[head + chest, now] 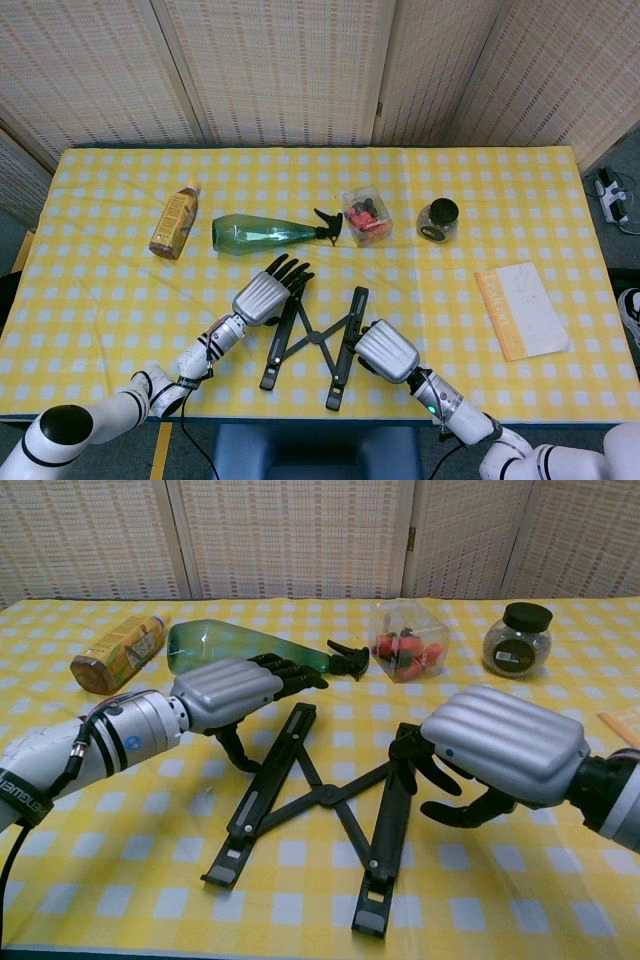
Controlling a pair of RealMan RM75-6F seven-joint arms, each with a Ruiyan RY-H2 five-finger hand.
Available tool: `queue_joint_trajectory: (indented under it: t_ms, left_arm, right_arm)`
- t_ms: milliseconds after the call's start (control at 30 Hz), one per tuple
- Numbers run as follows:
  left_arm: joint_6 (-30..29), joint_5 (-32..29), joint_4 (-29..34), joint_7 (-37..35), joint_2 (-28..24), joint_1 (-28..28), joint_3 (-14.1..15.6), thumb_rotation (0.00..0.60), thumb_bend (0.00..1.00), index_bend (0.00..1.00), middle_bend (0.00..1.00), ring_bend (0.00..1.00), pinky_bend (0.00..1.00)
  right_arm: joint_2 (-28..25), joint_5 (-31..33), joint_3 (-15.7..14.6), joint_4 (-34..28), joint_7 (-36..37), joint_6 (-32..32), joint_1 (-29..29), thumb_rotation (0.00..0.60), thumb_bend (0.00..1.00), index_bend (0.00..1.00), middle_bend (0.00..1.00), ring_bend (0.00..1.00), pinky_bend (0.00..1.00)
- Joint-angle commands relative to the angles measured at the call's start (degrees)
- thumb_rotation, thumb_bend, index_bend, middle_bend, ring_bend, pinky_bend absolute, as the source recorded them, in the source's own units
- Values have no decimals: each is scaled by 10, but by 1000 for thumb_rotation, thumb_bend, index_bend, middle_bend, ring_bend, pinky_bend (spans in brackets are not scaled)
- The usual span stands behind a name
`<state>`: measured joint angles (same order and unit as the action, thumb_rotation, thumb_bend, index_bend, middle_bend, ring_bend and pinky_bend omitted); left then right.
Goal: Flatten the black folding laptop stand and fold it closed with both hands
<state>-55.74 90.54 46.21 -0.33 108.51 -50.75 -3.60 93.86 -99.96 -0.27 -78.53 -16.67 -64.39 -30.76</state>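
Observation:
The black folding laptop stand (pixel 315 336) (pixel 322 798) lies flat on the yellow checked cloth near the front edge, its two rails spread in a V and joined by crossed links. My left hand (pixel 266 293) (pixel 232 688) hovers over the far end of the left rail, fingers stretched out and thumb pointing down beside the rail, holding nothing. My right hand (pixel 385 350) (pixel 502 744) sits at the right rail's outer side. Its fingertips (pixel 411 750) curl down onto that rail, while the thumb stays apart on the cloth side.
Behind the stand lie a green spray bottle (pixel 262 233) (pixel 232 645) and a brown drink bottle (pixel 174 221) (pixel 117 652). A clear box of red items (pixel 366 217) (pixel 405 648) and a black-lidded jar (pixel 438 220) (pixel 515 640) stand further right. A booklet (pixel 521 310) lies at the right.

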Motion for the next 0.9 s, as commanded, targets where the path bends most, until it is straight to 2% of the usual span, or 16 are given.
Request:
queue_joint_trajectory:
  t_ms: [33, 900]
  left_arm:
    - [-1, -2, -1, -6, 1, 0, 1, 600, 137, 0, 57, 0, 0]
    - [3, -17, 22, -27, -3, 4, 3, 600, 137, 0, 57, 0, 0]
  right_arm:
    - [21, 3, -1, 26, -9, 6, -6, 600, 330, 596, 770, 726, 787]
    - [102, -20, -26, 158, -1, -21, -20, 600, 329, 600, 792, 741, 799]
